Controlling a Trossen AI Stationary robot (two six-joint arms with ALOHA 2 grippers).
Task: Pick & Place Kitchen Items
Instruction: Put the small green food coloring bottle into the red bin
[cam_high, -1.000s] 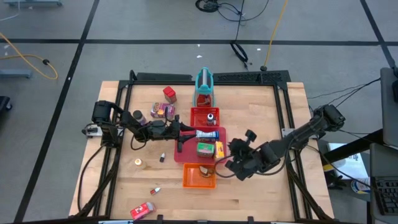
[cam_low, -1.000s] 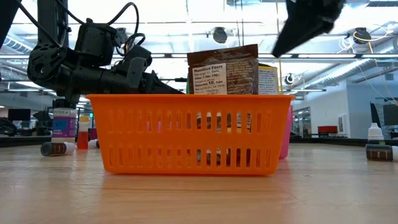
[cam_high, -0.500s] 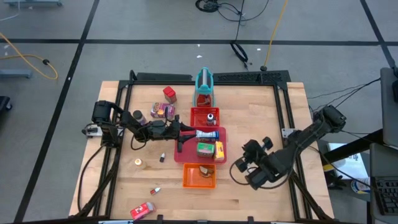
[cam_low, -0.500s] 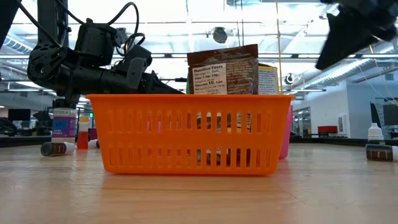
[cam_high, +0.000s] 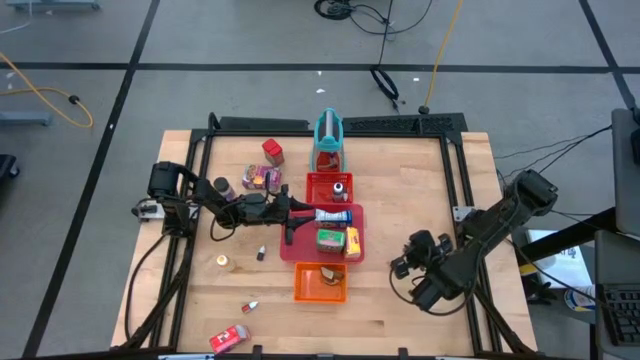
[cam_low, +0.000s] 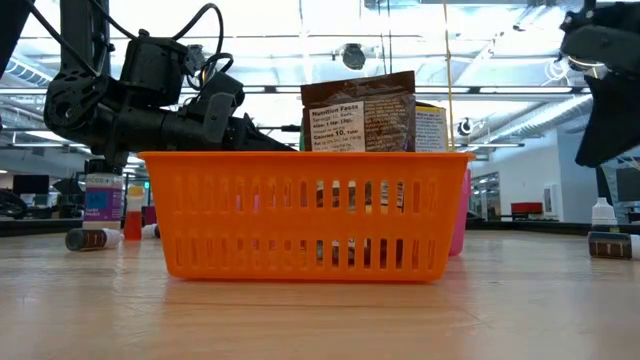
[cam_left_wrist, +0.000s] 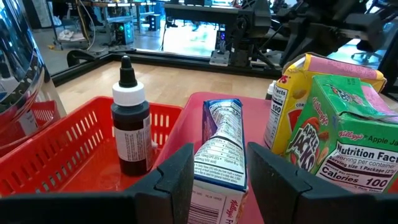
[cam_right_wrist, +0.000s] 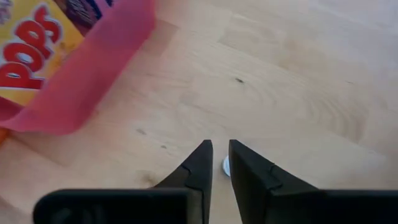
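My left gripper (cam_high: 303, 212) reaches level over the pink-red tray (cam_high: 290, 250) and is shut on a blue-white box (cam_left_wrist: 219, 149) lying in it. Beside that box, a green box (cam_high: 330, 239) and a yellow box (cam_high: 352, 240) rest in the same tray. A dark bottle (cam_left_wrist: 130, 130) stands upright in the red tray (cam_high: 318, 180). A brown packet (cam_low: 358, 112) stands in the orange basket (cam_low: 300, 215). My right gripper (cam_right_wrist: 221, 163) hangs over the table, right of the trays (cam_high: 402, 268). It points slantwise down, its fingers shut to a narrow slit with nothing between them. My left gripper pinches the blue-white box by its two long sides (cam_left_wrist: 205, 177) between its two fingers. The fingers come level from the table's left and lie along the box. The box's underside and whether it rests on the tray are hidden.
A teal stand (cam_high: 328, 140) is at the far middle. Loose on the left half are a red box (cam_high: 272, 151), a pink-purple packet (cam_high: 262, 178), a dark purple can (cam_high: 222, 187), tiny bottles (cam_high: 260, 253) and another red box (cam_high: 230, 338). Small white-topped bottles are right of the trays.
My right gripper has swung away from the pink-red tray's near right corner toward the table's right edge. It has sunk lower and rolled about its own axis. My left gripper and all the items have kept still.
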